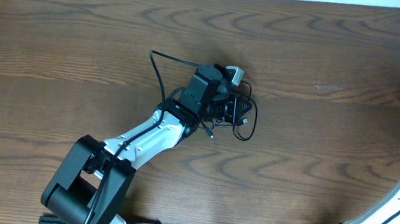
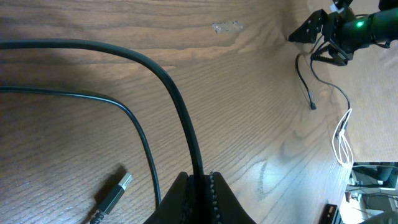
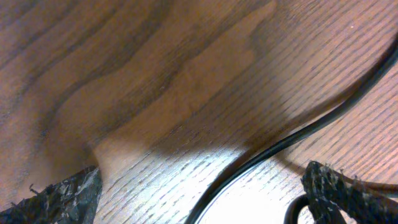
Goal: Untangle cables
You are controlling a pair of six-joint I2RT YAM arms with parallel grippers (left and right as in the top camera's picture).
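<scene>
Left claw (image 2: 199, 180) clenched on a black cable (image 2: 185, 127) mid-tabletop (image 1: 323, 36), loops bunched under it. A white cable (image 2: 339, 132) lies well apart, near the released right claw (image 3: 199, 186). Untangling appears partly done.

Left gripper (image 1: 224, 102) — amid looped black cables (image 1: 254, 120)

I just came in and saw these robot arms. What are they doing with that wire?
The left gripper is pinched shut on a black cable near the middle of the wooden table, where the cord lies in loops. A silver-tipped plug lies on the wood beside it. The right gripper is off at the table's right side, open and holding nothing.
</scene>
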